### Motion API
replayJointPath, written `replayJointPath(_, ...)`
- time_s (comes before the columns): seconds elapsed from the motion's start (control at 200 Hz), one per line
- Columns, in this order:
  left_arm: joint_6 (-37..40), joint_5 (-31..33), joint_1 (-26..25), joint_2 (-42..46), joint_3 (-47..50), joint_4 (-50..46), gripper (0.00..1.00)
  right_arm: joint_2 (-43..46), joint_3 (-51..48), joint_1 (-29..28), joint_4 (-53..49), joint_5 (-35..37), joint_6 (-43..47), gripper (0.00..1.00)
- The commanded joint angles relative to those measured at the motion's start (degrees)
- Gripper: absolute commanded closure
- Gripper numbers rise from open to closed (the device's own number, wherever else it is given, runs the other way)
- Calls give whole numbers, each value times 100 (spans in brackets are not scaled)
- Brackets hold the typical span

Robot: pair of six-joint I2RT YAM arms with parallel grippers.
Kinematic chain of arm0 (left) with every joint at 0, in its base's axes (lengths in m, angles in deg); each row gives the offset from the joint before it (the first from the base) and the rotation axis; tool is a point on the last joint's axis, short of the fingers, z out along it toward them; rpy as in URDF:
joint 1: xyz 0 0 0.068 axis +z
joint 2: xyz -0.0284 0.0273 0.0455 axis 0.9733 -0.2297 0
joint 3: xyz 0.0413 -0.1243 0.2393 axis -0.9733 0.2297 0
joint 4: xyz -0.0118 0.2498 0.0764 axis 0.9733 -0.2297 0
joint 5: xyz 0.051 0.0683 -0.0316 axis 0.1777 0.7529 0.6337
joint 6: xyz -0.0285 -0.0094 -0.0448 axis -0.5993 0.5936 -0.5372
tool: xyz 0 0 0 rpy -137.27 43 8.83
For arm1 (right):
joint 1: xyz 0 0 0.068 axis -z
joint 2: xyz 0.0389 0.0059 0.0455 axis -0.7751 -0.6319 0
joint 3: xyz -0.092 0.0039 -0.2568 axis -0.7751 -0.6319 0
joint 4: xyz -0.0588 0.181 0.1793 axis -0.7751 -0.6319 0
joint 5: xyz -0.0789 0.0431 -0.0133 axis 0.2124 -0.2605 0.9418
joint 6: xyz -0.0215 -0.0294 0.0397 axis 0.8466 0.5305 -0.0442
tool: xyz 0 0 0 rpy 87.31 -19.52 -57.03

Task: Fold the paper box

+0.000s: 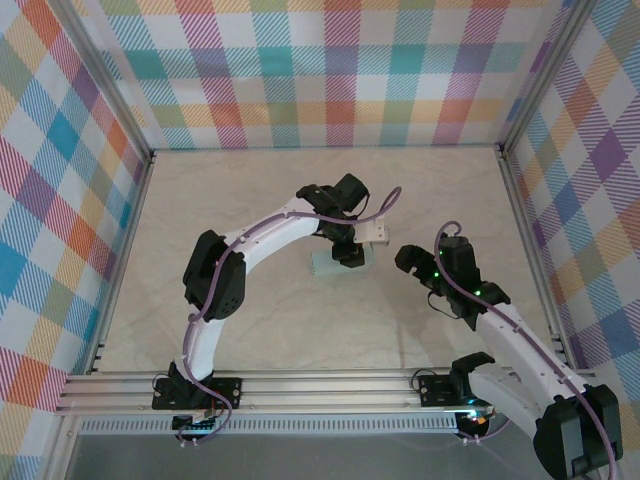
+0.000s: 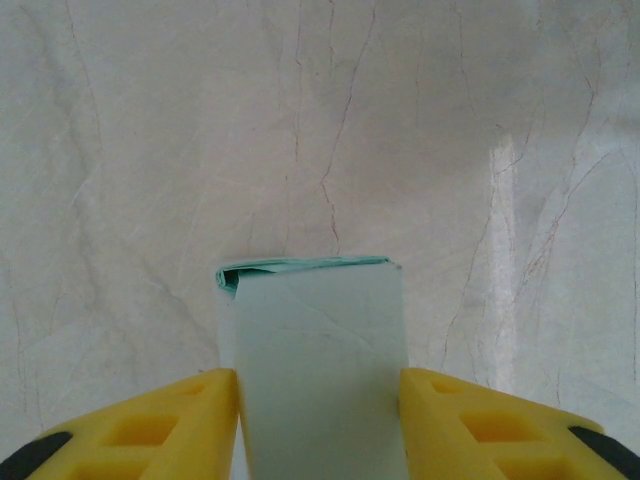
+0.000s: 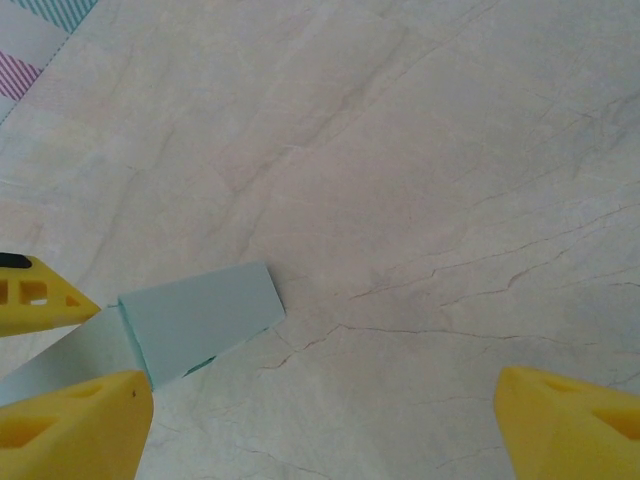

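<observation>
no readable text, no labels, no brand marks, no numbers, no signs, plain pale card of the paper box, unmarked marbled worktop, patternless yellow fingers of the left tool

A pale beige tabletop with thin marble-like veins lies flat between 3 walls of plaid cloth in pink, teal, orange, blue and purple: 1 at the back, 1 on the left, 1 on the right. Silver metal posts run up the 2 back corners. Silver aluminium rails lie along the near edge. In the right wrist view, a corner of plaid cloth sits at the upper left, bordering the veined tabletop.
</observation>
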Motion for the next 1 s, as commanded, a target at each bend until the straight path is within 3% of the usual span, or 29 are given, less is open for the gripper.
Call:
replayJointPath(0.0, 23, -169, -102, -130, 112, -410, 55, -20, -25, 42, 176, -50, 57, 12)
replayJointPath(0.215, 29, -1131, -104, 27, 299, -509, 51, -59, -15, 46, 189, -60, 101, 12)
replayJointPath(0.345, -148, -1138, -83, 185, 428, -295, 49, -91, -9, 61, 229, -83, 110, 12)
replayJointPath(0.48, -777, -1290, 79, 733, 869, 588, 41, -216, 4, 63, 353, -298, 199, 11)
replayJointPath(0.575, -2129, -1104, 335, 1326, 1591, 1869, 39, -429, 36, 57, 525, -633, 474, 10)
replayJointPath(0.67, -3636, -348, 517, 2019, 2504, 2995, 37, -806, 138, 62, 664, -1181, 828, 9)
replayJointPath(0.745, -5000, 393, 538, 2448, 3036, 3306, 24, -1208, 266, 51, 702, -1640, 1054, 9)
replayJointPath(0.835, -6652, 960, 536, 2845, 3662, 3508, 19, -1672, 383, 38, 762, -2045, 1186, 10)
replayJointPath(0.995, -8842, 1230, 496, 3376, 5024, 4049, 23, -2377, 465, -6, 1135, -2569, 1159, 13)
